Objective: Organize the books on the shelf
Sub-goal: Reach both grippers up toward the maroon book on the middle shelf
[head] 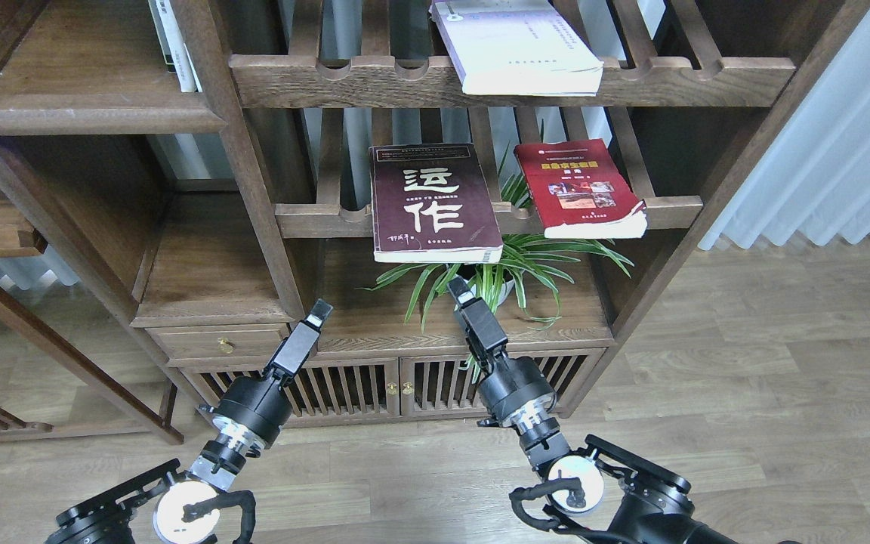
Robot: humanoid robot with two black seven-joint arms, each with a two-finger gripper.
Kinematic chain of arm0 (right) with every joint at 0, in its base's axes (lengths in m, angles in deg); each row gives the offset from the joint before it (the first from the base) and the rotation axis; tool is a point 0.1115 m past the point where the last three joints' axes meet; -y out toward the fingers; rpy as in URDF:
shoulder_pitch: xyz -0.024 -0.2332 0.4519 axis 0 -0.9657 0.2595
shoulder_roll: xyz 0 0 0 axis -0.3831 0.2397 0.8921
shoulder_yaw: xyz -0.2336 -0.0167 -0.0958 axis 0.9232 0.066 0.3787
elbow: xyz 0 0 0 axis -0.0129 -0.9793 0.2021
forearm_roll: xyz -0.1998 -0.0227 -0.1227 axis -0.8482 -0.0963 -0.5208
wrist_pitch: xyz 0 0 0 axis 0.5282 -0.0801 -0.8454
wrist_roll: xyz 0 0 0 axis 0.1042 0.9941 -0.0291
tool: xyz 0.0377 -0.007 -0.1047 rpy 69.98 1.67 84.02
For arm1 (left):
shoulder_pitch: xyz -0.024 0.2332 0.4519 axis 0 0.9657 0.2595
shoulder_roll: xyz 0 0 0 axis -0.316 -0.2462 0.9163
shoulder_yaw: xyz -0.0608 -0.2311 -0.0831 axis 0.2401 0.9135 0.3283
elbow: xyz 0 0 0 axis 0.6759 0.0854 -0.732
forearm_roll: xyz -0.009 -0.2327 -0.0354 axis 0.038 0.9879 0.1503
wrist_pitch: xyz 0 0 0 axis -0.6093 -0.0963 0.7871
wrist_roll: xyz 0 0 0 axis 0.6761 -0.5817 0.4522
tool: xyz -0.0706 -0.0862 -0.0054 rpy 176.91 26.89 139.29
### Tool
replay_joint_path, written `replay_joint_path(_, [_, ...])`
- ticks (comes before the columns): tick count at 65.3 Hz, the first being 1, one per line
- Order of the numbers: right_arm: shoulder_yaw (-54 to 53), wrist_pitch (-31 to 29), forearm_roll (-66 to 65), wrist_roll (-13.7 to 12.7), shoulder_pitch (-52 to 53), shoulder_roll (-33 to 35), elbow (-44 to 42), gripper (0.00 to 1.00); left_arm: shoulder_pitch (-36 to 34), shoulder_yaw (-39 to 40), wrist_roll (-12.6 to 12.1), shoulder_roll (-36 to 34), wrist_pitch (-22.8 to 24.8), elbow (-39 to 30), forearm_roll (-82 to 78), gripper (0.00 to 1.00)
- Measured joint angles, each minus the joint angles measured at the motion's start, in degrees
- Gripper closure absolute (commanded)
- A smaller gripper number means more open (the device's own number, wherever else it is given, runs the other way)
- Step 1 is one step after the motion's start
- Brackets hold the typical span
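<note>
A large dark-brown wooden bookcase (269,189) was seen filling the upper view, set on a grey-brown plank floor (767,378), with pale curtains (835,151) hung at the right. The maroon book (435,202), marked with big white characters, was laid flat on the middle slatted shelf (314,219), its front edge hung out past the scalloped rail. Just beside it to the right, apart from it, the red book (580,189) with the yellow title was laid on the same shelf. The pale lavender book (519,47) was rested on the upper slatted shelf (374,79), also jutting over the front rail. At upper left the solid flat shelf (87,113) with the rounded lip was seen, with thin white-spined books (174,45) stood at its right end. A green potted plant (510,272) was set on the cabinet top (359,325), below the maroon book. The left gripper (319,311) was held low before the cabinet; whether its jaws were released or clenched could not be told. The right gripper (459,291) was raised just under the maroon book, in front of the plant; the state of its jaws could not be told either.
</note>
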Motion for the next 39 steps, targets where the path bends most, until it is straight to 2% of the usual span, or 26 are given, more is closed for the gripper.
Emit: replay_joint_path(39, [-1.6,0.0,1.2,0.0,1.9,0.0,-1.1,0.01,0.6,6.4,0.0,-1.3,0.0,-1.3,-0.5,0.00])
